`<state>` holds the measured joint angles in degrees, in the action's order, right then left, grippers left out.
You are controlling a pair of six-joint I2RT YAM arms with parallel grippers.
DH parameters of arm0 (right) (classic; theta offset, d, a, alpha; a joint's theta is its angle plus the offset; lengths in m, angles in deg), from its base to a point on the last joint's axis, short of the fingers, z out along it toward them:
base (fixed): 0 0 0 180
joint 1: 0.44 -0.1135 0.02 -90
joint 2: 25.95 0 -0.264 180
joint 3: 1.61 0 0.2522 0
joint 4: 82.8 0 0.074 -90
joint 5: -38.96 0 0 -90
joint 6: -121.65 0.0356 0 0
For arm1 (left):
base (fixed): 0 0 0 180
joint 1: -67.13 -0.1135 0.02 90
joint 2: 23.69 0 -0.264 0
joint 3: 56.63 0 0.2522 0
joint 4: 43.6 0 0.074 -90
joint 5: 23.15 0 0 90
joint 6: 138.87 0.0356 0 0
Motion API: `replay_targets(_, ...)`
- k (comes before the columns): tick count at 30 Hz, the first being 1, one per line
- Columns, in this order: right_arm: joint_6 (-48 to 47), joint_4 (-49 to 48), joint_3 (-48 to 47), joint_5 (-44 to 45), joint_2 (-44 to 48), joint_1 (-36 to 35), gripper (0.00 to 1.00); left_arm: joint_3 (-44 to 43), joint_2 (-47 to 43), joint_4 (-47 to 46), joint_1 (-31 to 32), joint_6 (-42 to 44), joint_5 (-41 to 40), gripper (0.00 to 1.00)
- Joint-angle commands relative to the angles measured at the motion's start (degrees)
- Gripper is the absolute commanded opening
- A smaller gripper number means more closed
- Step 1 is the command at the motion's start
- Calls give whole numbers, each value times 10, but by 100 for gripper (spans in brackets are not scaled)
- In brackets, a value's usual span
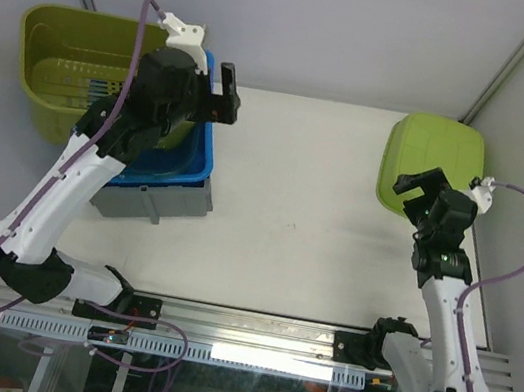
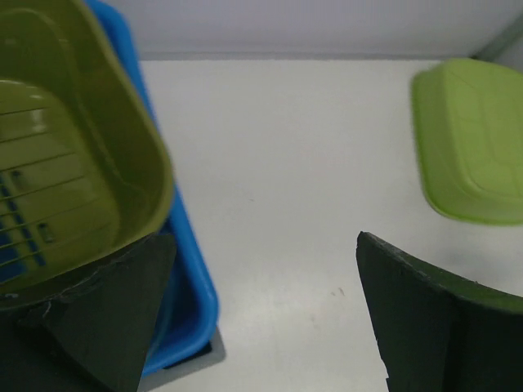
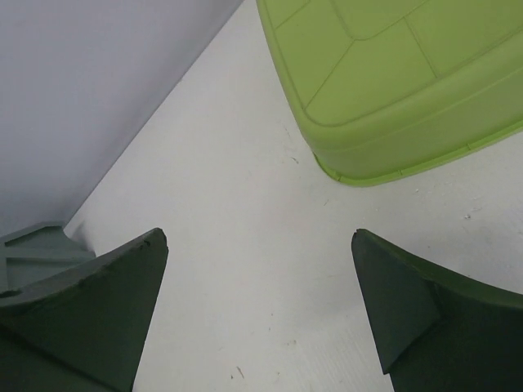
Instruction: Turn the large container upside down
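Your left arm (image 1: 73, 173) rises from its base, folds at the elbow and reaches out over the blue bin (image 1: 192, 158). Its left pincer (image 1: 215, 86) is level, with jaws spread wide and nothing between them. The large green basket (image 1: 61, 69) stands upright, mouth up, on the pincer's left side. In the left wrist view its rim (image 2: 155, 163) sits just above the left fingertip (image 2: 151, 253); you cannot tell if they touch. The blue bin's edge lies right under that finger, and a grey bin (image 1: 164, 204) sits beneath the blue one.

Your right arm (image 1: 450, 310) stands steeply and tips forward at the wrist. The right pincer (image 1: 419, 183) is also fully spread and empty, angled down at the white table (image 1: 305, 183). A smaller green tub (image 1: 433, 145) lies bottom-up just ahead of it, off its right finger and apart from both.
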<state>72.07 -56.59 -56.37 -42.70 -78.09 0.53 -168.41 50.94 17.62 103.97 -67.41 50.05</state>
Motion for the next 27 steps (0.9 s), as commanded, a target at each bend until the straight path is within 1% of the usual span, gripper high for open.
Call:
replay_targets(1,-21,51,27,-2,94,-1,99,-84,45,66,-49,31,-130,99)
replay_targets(2,-22,57,28,-1,109,-1,99,-104,64,78,-59,38,-148,99)
replay_targets(3,-23,64,28,-1,120,-1,99,-122,102,91,-70,40,-163,99)
replay_targets(4,-24,69,28,-3,129,-1,99,-145,130,102,-80,44,-166,99)
replay_targets(9,-26,97,19,-14,141,-1,99,-203,243,105,-95,66,-200,99)
replay_targets(12,-28,108,19,-19,141,-1,99,-226,305,108,-103,63,-241,98)
replay_targets(15,-30,118,19,-18,147,-1,99,-226,340,107,-107,58,-272,95)
replay_targets(18,-34,119,21,-14,158,-2,99,-212,361,107,-107,57,-290,88)
replay_targets(23,-39,119,19,-4,166,-1,99,-183,350,98,-106,44,-295,63)
replay_targets(27,-35,116,17,-14,158,-1,99,-173,332,91,-106,47,-296,60)
